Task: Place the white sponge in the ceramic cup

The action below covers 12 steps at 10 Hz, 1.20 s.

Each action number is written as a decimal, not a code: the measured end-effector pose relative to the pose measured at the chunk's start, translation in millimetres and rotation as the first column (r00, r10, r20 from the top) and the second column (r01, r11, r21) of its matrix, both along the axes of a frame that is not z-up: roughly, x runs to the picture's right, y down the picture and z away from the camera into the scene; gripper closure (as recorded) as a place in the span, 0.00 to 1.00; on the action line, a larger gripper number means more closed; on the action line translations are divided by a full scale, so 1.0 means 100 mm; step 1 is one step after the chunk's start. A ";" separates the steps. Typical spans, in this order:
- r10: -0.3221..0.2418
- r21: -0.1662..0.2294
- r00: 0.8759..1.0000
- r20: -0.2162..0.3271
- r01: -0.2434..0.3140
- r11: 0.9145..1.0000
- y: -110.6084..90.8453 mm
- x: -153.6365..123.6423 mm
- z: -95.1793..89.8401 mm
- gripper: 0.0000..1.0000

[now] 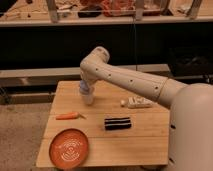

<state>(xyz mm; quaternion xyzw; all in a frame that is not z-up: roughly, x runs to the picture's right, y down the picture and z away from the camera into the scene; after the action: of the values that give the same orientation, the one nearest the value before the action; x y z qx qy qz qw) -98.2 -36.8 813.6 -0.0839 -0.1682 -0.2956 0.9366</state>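
On the left of the wooden table an orange plate is lying flat, and a thin orange stick is lying just past it. Next, the gripper is hanging right on top of the ceramic cup, near the back of the table. I cannot tell if the gripper is open or closed. The white sponge is not showing, so I am guessing it is hiding in the gripper or the cup. This looks like the dropping-in step. Next, the gripper needs to let go straight over the cup, then lift up. The cup is standing tall, its mouth pointing up and its long side running up and down. To the right, a black block and a long white thing are lying flat.
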 end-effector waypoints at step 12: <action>-0.001 0.021 1.000 0.004 0.001 1.000 -0.02 0.01 -0.01 0.54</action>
<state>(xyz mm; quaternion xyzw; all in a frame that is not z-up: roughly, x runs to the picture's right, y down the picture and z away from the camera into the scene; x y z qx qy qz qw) -97.5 -38.5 812.4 -0.0736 -0.1672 -0.2978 0.9370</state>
